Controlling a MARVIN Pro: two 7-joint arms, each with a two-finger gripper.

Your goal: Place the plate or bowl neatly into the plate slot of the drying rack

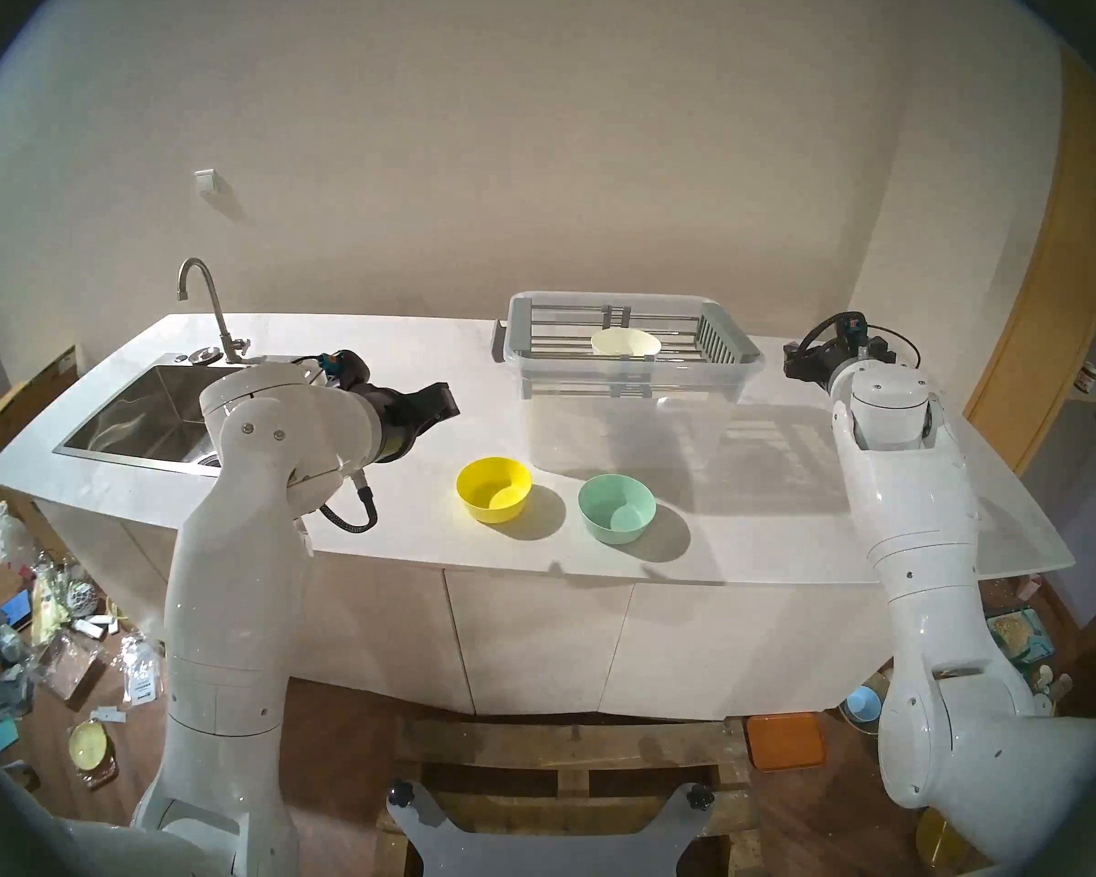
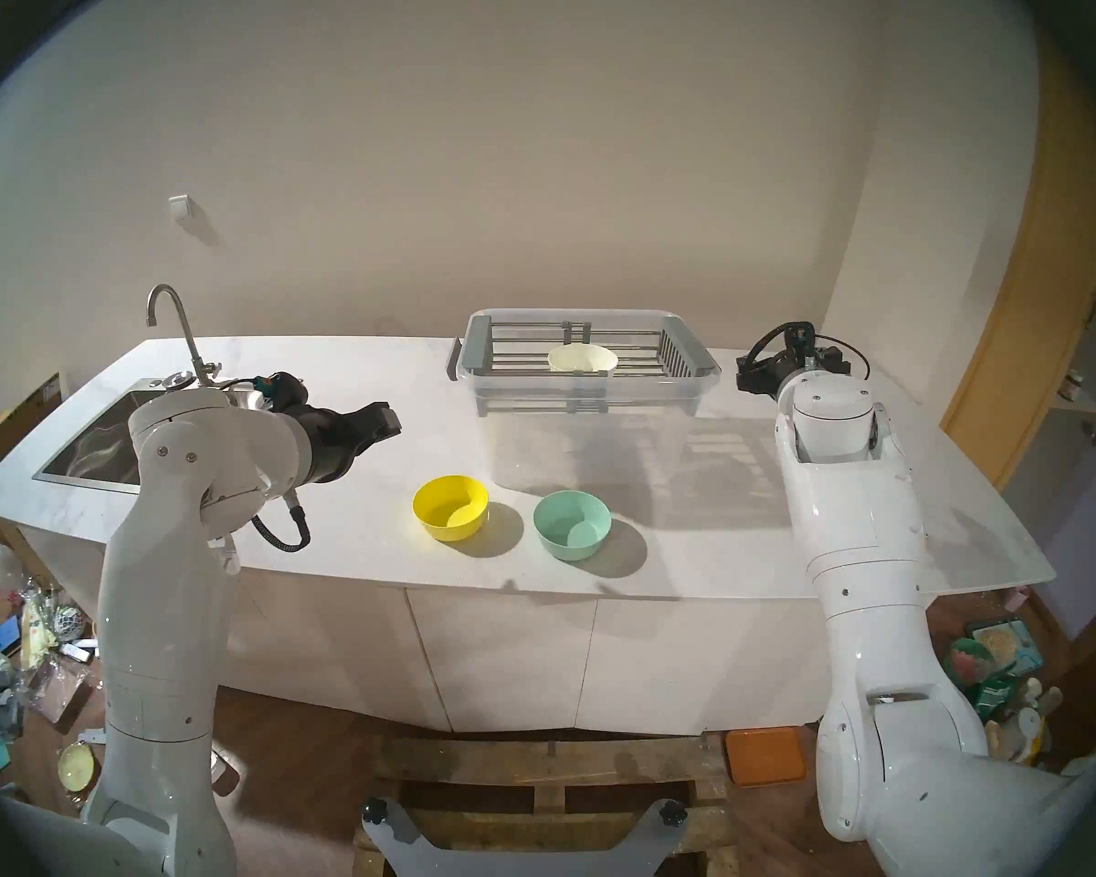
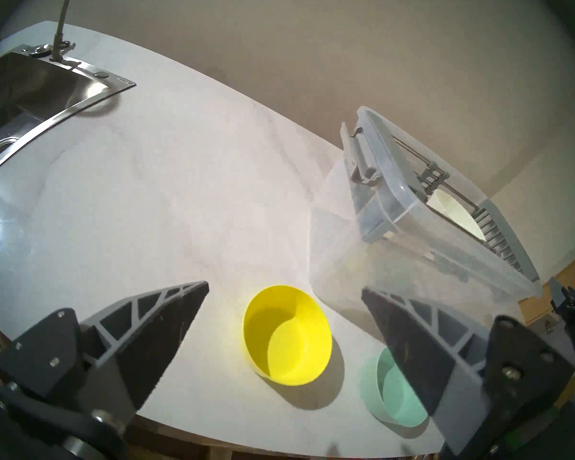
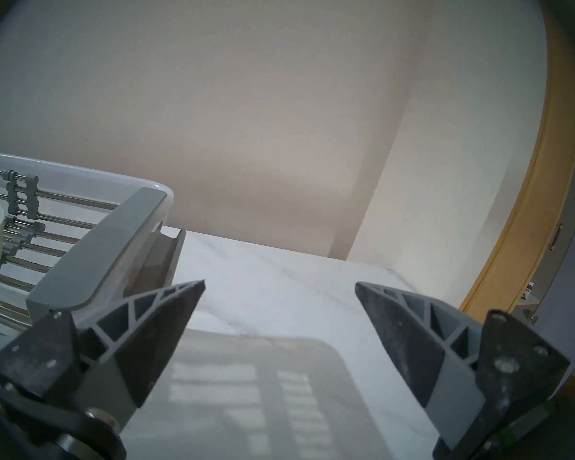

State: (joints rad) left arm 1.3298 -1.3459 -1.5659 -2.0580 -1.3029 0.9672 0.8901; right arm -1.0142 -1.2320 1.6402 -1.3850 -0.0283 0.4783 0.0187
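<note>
A yellow bowl [image 1: 493,499] and a mint-green bowl [image 1: 617,509] stand upright side by side near the counter's front. The grey drying rack [image 1: 519,325] rests on top of a clear plastic tub [image 1: 628,414] at the back. A cream bowl [image 1: 626,343] sits on the plate slot's steel rods [image 1: 558,336], next to the slatted end basket [image 1: 716,338]. My left gripper [image 1: 445,401] is open and empty, above the counter left of the yellow bowl [image 3: 287,336]. My right gripper [image 1: 793,366] is open and empty, just right of the rack's end [image 4: 113,243].
A steel sink [image 1: 147,414] with a tap [image 1: 207,306] takes up the counter's left end. The white counter [image 1: 406,350] ends in a front edge close to the bowls. Clutter lies on the floor at both sides.
</note>
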